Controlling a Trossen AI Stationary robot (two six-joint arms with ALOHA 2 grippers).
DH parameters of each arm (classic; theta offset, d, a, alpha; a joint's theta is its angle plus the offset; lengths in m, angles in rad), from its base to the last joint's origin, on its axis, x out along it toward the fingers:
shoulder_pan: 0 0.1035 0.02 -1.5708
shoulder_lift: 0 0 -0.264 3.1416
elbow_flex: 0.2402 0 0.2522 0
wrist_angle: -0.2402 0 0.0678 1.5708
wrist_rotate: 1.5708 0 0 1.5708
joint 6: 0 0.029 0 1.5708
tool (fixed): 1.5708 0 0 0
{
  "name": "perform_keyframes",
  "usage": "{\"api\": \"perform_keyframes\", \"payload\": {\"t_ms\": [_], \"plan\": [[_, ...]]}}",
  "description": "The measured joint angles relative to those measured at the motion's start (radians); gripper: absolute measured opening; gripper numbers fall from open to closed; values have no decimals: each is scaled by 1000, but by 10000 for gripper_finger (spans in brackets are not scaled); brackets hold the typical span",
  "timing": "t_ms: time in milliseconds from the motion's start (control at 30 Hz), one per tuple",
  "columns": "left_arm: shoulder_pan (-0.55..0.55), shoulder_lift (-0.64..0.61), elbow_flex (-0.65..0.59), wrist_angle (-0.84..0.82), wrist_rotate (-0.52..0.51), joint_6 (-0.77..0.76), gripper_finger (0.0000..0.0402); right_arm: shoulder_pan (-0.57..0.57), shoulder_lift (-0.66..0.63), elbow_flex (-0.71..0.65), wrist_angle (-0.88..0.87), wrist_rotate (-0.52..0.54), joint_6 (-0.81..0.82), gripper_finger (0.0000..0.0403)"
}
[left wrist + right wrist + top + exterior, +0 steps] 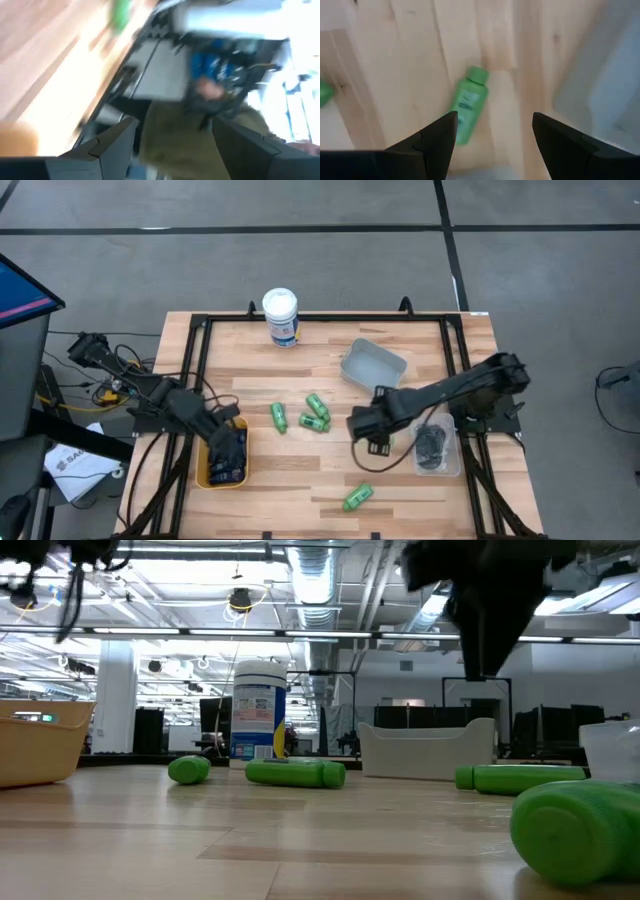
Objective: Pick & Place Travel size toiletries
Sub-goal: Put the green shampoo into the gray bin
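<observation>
Wooden table fills centre of overhead frame. Left gripper, fingers spread, nothing held, hangs over yellow bin at lower left, dark toiletries inside. Right gripper, fingers parted and empty, hovers right of centre, above green bottle. Grey tray upper right of centre; clear tray at right holds dark tins. White canister top centre. Green bottles clustered mid-frame; lone green bottle lower centre.
</observation>
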Motion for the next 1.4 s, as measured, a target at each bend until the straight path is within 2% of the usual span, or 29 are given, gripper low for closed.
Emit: {"api": "perform_keyframes", "payload": {"t_ms": [167, 333, 567, 1000, 1200, 1400], "plan": [[0, 0, 0, 173, -166, 171, 255, -31, 82, -14, 101, -102, -39, 250], [0, 0, 1, 284, -263, 324, 252, -77, 89, -96, 217, -137, -37, 250], [0, 0, 1, 307, -285, 392, 252, -132, 89, -175, 321, -153, -32, 250], [0, 0, 1, 312, -288, 395, 252, -140, 89, -304, 478, -179, -28, 246], [0, 0, 1, 311, -301, 395, 252, -155, 83, -346, 524, -185, -13, 207], [0, 0, 1, 311, -311, 395, 252, -169, 83, -347, 519, -193, -10, 121]]}}
